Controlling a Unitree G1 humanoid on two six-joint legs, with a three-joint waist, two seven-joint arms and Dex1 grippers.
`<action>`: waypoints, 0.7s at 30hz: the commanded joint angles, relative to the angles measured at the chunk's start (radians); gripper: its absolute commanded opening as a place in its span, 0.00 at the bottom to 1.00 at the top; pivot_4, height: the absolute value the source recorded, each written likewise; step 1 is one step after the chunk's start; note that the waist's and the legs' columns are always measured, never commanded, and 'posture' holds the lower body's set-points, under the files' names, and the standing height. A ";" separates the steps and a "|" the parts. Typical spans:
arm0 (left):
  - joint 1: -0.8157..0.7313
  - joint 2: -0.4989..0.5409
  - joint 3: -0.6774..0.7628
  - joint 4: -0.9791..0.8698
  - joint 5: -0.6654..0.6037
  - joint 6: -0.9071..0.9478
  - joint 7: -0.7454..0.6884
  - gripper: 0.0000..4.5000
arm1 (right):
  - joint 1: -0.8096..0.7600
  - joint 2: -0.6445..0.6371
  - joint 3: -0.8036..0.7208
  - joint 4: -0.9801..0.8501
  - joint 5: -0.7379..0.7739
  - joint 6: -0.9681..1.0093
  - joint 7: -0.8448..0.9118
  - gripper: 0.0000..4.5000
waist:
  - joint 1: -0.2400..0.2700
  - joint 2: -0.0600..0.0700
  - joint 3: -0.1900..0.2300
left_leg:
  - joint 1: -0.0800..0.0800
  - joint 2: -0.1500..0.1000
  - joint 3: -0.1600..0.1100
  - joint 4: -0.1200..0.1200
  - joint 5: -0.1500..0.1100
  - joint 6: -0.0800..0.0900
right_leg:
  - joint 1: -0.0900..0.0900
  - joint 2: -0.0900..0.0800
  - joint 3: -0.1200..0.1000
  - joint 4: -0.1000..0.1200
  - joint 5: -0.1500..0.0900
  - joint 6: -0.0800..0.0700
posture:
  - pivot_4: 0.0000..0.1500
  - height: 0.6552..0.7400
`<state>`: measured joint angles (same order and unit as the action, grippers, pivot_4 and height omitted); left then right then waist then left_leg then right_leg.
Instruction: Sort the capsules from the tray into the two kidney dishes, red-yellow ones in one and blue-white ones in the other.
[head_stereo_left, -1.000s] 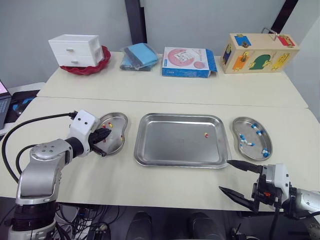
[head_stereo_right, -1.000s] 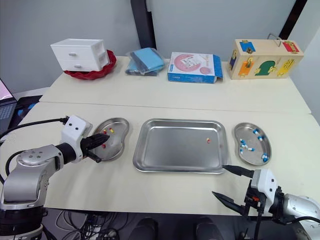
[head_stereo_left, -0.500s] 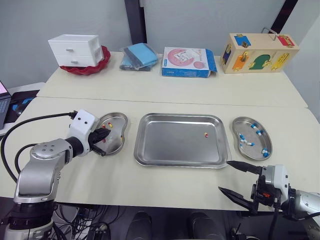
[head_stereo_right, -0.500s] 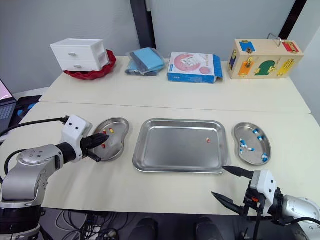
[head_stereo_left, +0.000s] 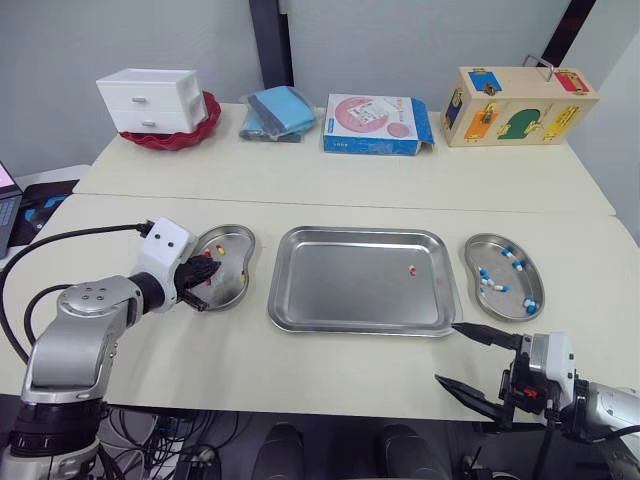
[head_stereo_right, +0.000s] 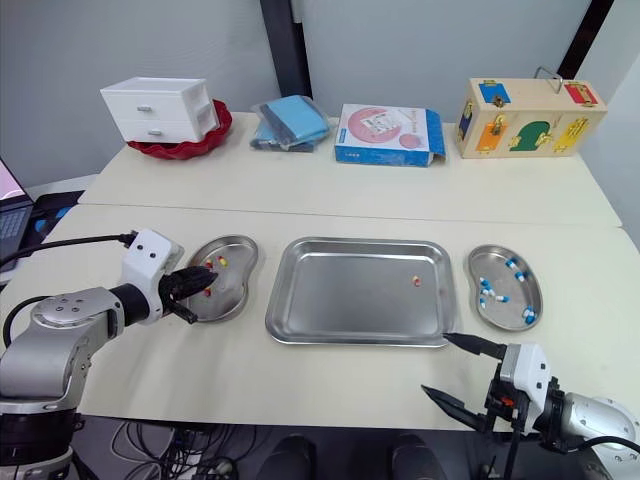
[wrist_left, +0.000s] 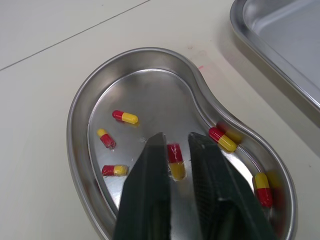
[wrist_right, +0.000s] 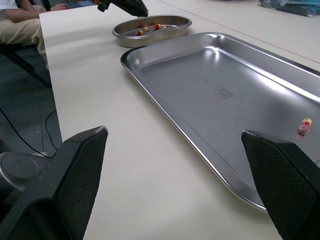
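Risk: one red-yellow capsule (head_stereo_left: 412, 269) lies at 3 o'clock in tray (head_stereo_left: 340, 285), nearest your right gripper (head_stereo_left: 447, 352), whose fingers are spread wide. Dropped into right dish (head_stereo_left: 503, 306), it would likely mix colours. Left gripper (wrist_left: 176, 137) hangs over left dish (wrist_left: 150, 90), fingers narrowly parted.

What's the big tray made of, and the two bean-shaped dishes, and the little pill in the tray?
The tray looks like polished metal, likely stainless steel: silver-grey with bright reflections. The left kidney dish and right kidney dish show the same mirror shine. The capsule looks like a smooth glossy shell, gelatin or plastic; I can't tell which.
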<state>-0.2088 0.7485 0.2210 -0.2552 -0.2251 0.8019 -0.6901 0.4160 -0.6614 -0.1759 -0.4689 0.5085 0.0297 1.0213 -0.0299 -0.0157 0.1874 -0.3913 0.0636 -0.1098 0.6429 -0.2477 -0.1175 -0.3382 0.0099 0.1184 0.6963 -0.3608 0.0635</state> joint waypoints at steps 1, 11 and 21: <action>-0.018 0.019 -0.006 -0.002 -0.007 -0.006 0.004 0.45 | -0.003 0.005 -0.011 -0.001 0.002 -0.031 0.010 1.00 | 0.000 0.000 0.000 | 0.000 0.000 0.000 0.000 0.000 0.000 | 0.000 0.000 0.000 0.000 0.000 0.000 | 1.00 1.00; -0.019 0.021 -0.007 0.012 -0.013 -0.021 0.008 1.00 | -0.006 0.004 -0.005 -0.008 -0.002 -0.023 0.004 1.00 | 0.000 0.000 0.000 | 0.000 0.000 0.000 0.000 0.000 0.000 | 0.000 0.000 0.000 0.000 0.000 0.000 | 1.00 1.00; 0.008 0.033 0.051 0.024 -0.046 -0.082 -0.014 1.00 | 0.014 -0.033 -0.075 -0.034 0.052 0.072 -0.024 1.00 | 0.000 0.000 0.000 | 0.000 0.000 0.000 0.000 0.000 0.000 | 0.000 0.000 0.000 0.000 0.000 0.000 | 1.00 1.00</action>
<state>-0.2033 0.7521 0.2313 -0.2221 -0.2593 0.7418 -0.6938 0.4235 -0.6720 -0.2018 -0.4672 0.5306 0.0785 1.0033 -0.0301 -0.0155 0.1876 -0.3914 0.0637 -0.1095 0.6427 -0.2478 -0.1176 -0.3383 0.0098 0.1188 0.6963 -0.3608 0.0635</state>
